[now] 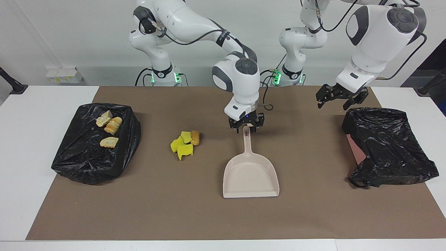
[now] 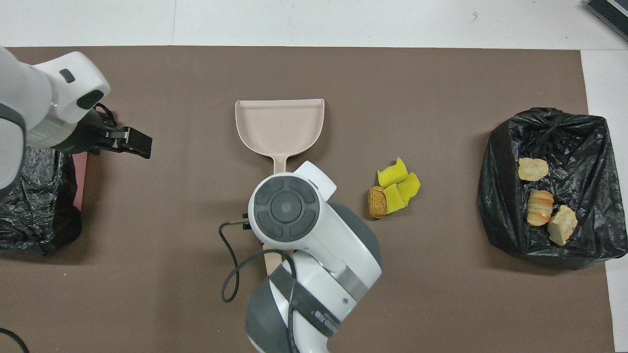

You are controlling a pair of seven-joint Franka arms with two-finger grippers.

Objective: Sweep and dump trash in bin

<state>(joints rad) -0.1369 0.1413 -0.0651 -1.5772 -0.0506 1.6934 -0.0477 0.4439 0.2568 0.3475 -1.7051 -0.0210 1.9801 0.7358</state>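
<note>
A beige dustpan [image 1: 251, 174] lies flat on the brown mat, its handle [image 1: 246, 137] pointing toward the robots; it also shows in the overhead view [image 2: 279, 125]. My right gripper [image 1: 246, 127] is high above the handle's end, fingers open. The trash pile [image 1: 185, 142], yellow-green sponge pieces with an orange-brown lump [image 2: 377, 202], lies beside the dustpan toward the right arm's end. Several pale yellow chunks [image 1: 108, 127] rest on a black bag [image 1: 87, 157] at that end. My left gripper [image 1: 336, 99] hangs open over the mat beside the bag-lined bin [image 1: 386, 146].
The bin at the left arm's end shows a pink wall [image 1: 357, 151] under its black liner, also seen from overhead [image 2: 81, 181]. The brown mat [image 1: 174, 209] covers most of the white table [image 1: 21, 139]. A cable loops off the right arm's wrist [image 2: 230, 274].
</note>
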